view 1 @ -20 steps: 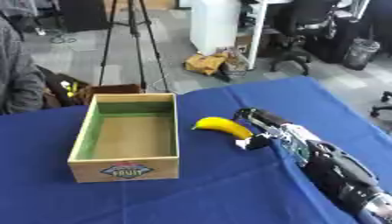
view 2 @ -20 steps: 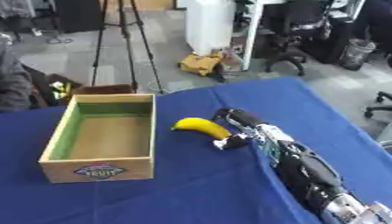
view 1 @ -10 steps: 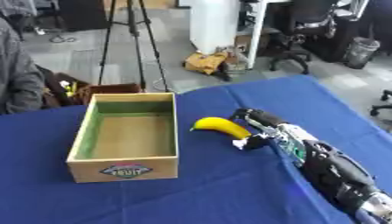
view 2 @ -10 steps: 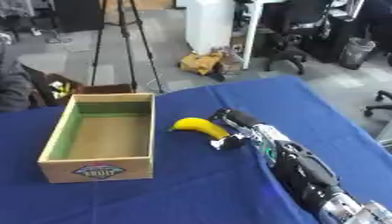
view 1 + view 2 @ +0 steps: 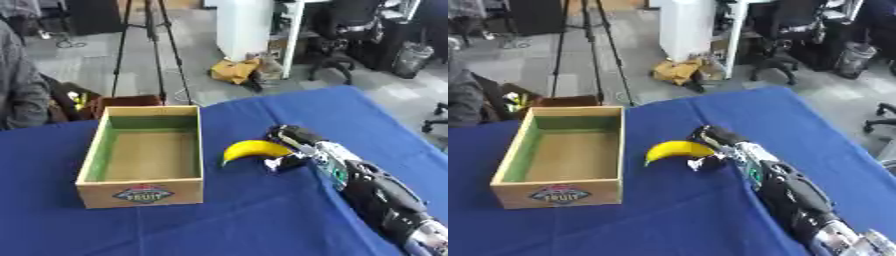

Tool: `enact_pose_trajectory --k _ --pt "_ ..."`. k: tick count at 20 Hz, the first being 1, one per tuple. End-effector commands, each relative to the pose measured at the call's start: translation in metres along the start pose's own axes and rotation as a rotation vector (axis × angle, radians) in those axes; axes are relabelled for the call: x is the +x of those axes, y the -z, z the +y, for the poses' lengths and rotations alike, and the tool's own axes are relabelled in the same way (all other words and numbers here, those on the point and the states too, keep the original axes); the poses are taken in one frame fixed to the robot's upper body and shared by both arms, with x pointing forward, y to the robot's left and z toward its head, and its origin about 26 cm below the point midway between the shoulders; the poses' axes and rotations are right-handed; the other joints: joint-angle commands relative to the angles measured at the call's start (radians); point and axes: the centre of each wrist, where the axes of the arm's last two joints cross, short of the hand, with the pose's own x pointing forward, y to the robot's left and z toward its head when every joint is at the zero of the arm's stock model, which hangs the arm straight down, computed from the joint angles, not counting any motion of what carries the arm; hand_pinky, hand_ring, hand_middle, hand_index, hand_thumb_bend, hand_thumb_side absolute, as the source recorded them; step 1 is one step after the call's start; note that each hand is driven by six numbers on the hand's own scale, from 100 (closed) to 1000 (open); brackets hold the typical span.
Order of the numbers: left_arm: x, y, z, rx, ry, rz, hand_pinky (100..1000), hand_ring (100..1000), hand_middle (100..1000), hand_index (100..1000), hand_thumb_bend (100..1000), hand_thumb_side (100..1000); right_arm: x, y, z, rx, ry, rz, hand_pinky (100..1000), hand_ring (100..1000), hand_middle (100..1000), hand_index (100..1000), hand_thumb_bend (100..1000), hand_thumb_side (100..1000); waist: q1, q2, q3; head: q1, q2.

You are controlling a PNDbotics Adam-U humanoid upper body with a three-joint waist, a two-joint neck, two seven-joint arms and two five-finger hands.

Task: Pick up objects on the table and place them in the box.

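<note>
While right hand (image 5: 293,147) closes on banana (image 5: 249,149), fingertips hidden, box (image 5: 144,185) alongside

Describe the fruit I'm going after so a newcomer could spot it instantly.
On the blue-clothed table, look just right of the open wooden fruit box. There lies a curved yellow banana, with the robot's black right hand closing around its right end. It is the only yellow item on the cloth.

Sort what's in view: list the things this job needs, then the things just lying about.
Job:
yellow banana
open wooden fruit box
right hand at the banana

Lying about:
black tripod
black office chair
yellow bag on the floor
</note>
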Motion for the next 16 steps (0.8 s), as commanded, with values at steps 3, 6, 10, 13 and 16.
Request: enact_pose_trajectory --k 3,6,10,13,16 --pt "0.006 0.003 0.002 -0.007 0.015 -0.021 723 596 439 616 207 972 -0.003 0.0 -0.015 -0.051 0.004 0.018 721 810 592 631 100 457 0.0 -0.015 -0.005 -0.001 -0.014" --pt "0.006 0.003 0.002 -0.006 0.015 -0.021 723 596 438 616 207 971 -0.001 0.001 -0.017 -0.062 0.013 0.012 718 805 587 622 100 458 0.0 -0.015 -0.009 -0.001 -0.014" --pt "0.006 0.004 0.002 -0.006 0.014 -0.021 723 597 438 617 208 971 0.003 0.003 -0.024 -0.084 0.021 -0.01 717 803 586 615 100 457 -0.002 -0.016 -0.013 -0.001 -0.014" --pt "0.006 0.004 0.003 -0.005 0.015 -0.022 723 596 438 617 209 971 0.006 0.005 -0.031 -0.1 0.029 -0.029 717 804 588 614 100 458 -0.005 -0.017 -0.016 -0.001 -0.016" --pt "0.007 0.005 0.003 -0.003 0.015 -0.022 723 597 438 617 211 970 0.011 0.007 -0.04 -0.118 0.037 -0.048 717 802 588 613 100 454 -0.009 -0.018 -0.022 -0.001 -0.018"
